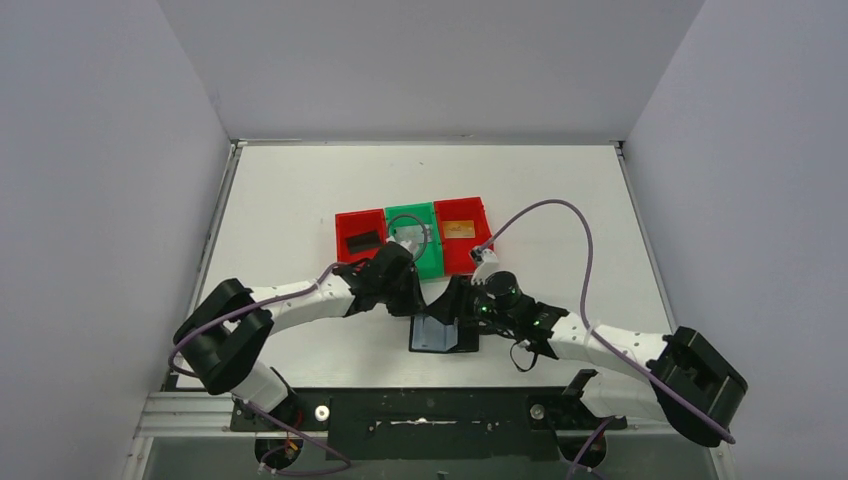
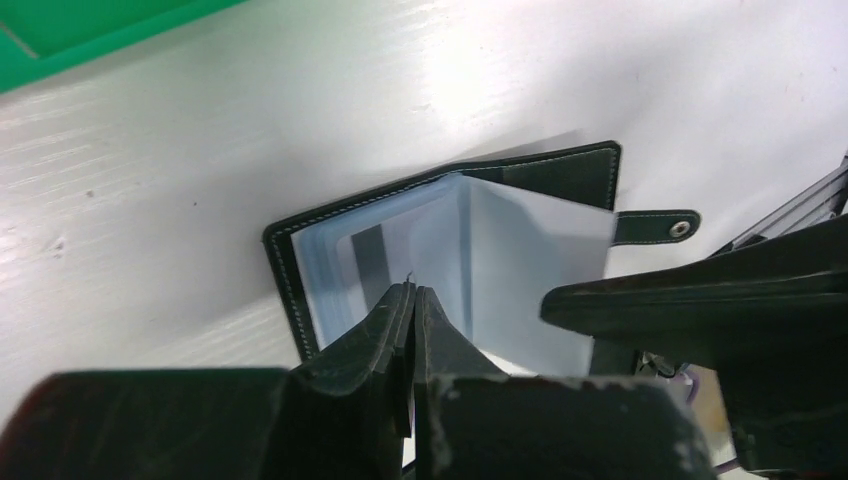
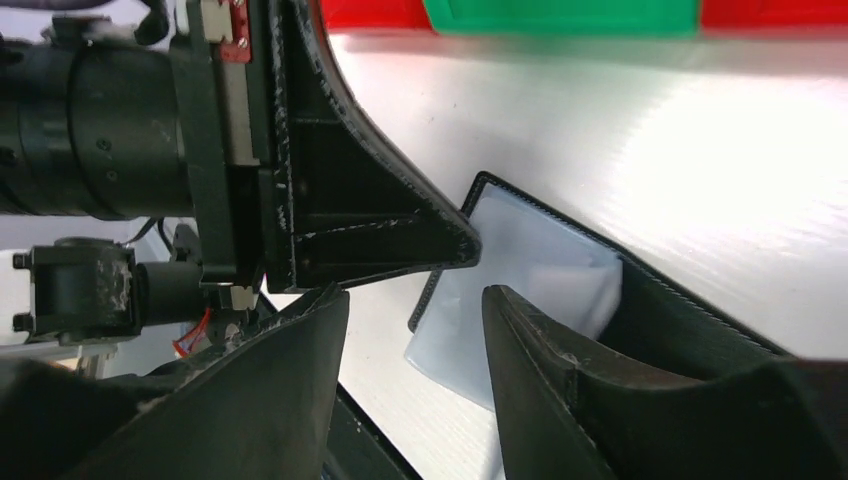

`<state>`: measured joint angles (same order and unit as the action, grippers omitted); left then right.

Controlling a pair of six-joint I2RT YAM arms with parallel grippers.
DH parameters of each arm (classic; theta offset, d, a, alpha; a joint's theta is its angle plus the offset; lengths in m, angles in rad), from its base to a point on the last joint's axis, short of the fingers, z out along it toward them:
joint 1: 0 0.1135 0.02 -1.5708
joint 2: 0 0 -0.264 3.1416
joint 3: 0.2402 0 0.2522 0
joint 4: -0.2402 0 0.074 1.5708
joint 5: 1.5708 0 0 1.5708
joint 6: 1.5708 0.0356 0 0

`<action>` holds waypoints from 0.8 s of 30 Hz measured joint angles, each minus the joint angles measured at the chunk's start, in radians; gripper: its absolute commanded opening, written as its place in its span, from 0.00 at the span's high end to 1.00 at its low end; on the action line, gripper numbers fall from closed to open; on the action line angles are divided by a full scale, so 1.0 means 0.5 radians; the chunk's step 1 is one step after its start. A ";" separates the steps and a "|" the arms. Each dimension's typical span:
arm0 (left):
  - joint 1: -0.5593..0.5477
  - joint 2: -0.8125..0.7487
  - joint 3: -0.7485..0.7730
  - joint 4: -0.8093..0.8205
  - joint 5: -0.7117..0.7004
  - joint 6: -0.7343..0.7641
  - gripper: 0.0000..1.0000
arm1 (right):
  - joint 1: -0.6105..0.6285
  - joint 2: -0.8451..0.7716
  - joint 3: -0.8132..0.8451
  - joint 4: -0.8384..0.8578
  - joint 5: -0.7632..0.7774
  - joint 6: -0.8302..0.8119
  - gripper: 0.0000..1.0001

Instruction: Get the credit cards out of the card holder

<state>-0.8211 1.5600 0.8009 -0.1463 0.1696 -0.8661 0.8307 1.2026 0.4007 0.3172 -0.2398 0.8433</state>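
Near front edge of surface (image 1: 300, 190), card holder (image 1: 443, 333) lies open. We see black card (image 1: 362, 240), orange card (image 1: 459, 229) already in red bins (image 1: 360, 215); grey card (image 2: 370, 262) not yet out. Left tool (image 2: 412, 300) closed over pocket (image 2: 335, 290), right tool (image 3: 415, 300) open.

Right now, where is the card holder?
In the top view the card holder lies open on the table, about midway left to right and toward the near edge, just this side of the green bin.
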 measured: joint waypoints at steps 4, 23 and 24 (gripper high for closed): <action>0.011 -0.122 -0.002 -0.089 -0.056 0.068 1.00 | -0.002 -0.137 0.121 -0.303 0.179 -0.029 0.48; 0.082 -0.134 0.183 -0.470 -0.098 0.333 0.86 | -0.117 0.047 0.249 -0.987 0.636 0.134 0.67; 0.082 -0.111 0.198 -0.462 -0.085 0.330 0.80 | -0.117 0.079 0.243 -0.966 0.607 0.137 0.68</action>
<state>-0.7799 1.5047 0.8997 -0.3775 0.1272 -0.7013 0.7719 1.2419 0.5224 -0.1658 0.0639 0.9115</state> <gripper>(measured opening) 0.060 0.352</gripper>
